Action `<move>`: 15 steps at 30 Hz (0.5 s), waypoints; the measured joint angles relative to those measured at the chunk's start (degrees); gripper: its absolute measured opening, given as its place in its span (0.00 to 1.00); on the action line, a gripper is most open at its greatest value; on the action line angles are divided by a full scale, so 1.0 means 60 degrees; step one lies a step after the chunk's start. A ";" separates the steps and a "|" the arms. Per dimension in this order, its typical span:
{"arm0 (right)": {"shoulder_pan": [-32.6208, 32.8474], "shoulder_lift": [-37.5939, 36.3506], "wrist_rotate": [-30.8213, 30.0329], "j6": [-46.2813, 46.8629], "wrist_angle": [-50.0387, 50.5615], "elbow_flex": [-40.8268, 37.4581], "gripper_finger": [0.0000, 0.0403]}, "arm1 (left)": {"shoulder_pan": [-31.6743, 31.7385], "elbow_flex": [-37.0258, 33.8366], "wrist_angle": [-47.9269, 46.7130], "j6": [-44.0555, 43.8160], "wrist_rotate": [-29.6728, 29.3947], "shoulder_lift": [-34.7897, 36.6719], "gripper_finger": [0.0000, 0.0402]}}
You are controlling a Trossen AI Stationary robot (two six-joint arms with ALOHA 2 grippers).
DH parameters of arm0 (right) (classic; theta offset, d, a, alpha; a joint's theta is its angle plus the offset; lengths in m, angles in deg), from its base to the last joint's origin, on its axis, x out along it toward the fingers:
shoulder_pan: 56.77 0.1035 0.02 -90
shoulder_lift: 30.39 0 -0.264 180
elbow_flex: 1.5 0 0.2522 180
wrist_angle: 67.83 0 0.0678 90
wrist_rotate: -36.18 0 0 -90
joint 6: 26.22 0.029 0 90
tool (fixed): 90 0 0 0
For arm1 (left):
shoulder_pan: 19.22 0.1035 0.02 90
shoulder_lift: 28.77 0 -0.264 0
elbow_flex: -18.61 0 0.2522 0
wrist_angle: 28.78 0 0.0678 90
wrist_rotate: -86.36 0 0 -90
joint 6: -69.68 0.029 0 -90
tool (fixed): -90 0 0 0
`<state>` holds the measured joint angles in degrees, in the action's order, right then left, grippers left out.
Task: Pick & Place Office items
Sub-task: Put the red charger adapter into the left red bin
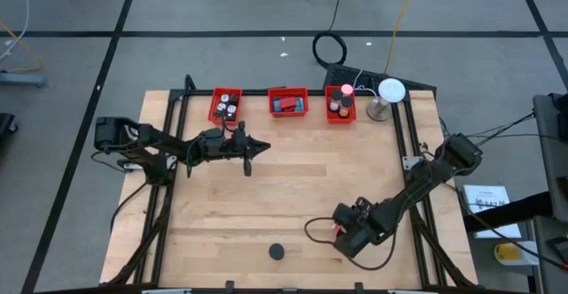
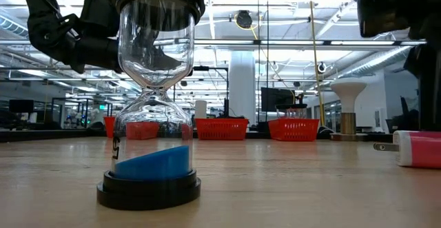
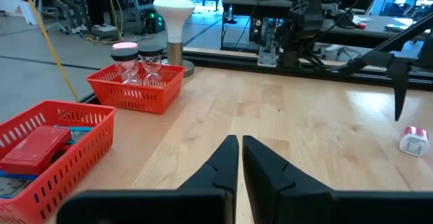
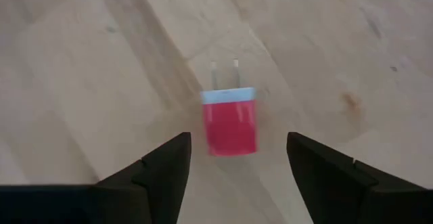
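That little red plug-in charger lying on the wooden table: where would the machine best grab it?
Probably across the red plastic charger's two long flat sides, coming straight down. It lies flat, its metal prongs pointing away, and the right pincer hangs open above it, one finger on each side. Avoid the thin prongs.

From the overhead cam I can roughly make out what's in the three red bins [image 1: 288, 103], though small. The pink charger [image 2: 420, 149] gets cut off by the low cam's edge, and my right end effector [image 1: 338, 229] hides most of it from above.
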<state>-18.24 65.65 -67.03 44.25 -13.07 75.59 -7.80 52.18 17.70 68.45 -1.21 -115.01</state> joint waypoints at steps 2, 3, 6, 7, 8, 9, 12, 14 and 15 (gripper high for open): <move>-0.0006 0.0130 -0.0015 -0.0017 -0.0038 0.0000 0.59 | 0.0000 0.0000 0.0004 -0.0001 0.0000 0.0000 0.03; -0.0009 0.0185 -0.0018 -0.0085 -0.0028 0.0000 0.59 | 0.0000 0.0000 0.0002 -0.0004 0.0000 0.0000 0.03; -0.0009 0.0396 -0.0069 -0.0349 -0.0038 0.0000 0.59 | 0.0000 0.0000 0.0004 -0.0007 0.0000 0.0000 0.01; -0.0009 0.0489 -0.0069 -0.0444 -0.0055 -0.0004 0.59 | 0.0000 0.0000 0.0004 -0.0007 0.0000 0.0000 0.01; -0.0009 0.0586 -0.0062 -0.0551 -0.0112 -0.0004 0.58 | 0.0000 0.0000 0.0004 -0.0007 0.0000 0.0000 0.01; -0.0009 0.0688 -0.0048 -0.0646 -0.0177 -0.0004 0.57 | 0.0000 0.0000 0.0004 -0.0008 0.0000 0.0000 0.01; -0.0009 0.0894 -0.0047 -0.0879 -0.0363 -0.0007 0.52 | 0.0000 0.0000 0.0004 -0.0021 0.0000 0.0000 0.04; -0.0031 0.0928 -0.0060 -0.0995 -0.0360 -0.0007 0.47 | 0.0000 0.0000 0.0007 -0.0089 0.0000 0.0000 0.06; -0.0047 0.0952 -0.0072 -0.1077 -0.0362 -0.0007 0.45 | 0.0000 0.0000 0.0007 -0.0153 -0.0002 0.0000 0.07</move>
<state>-18.52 71.36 -67.46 37.78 -15.24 75.55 -7.80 52.18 17.75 67.53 -1.22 -115.01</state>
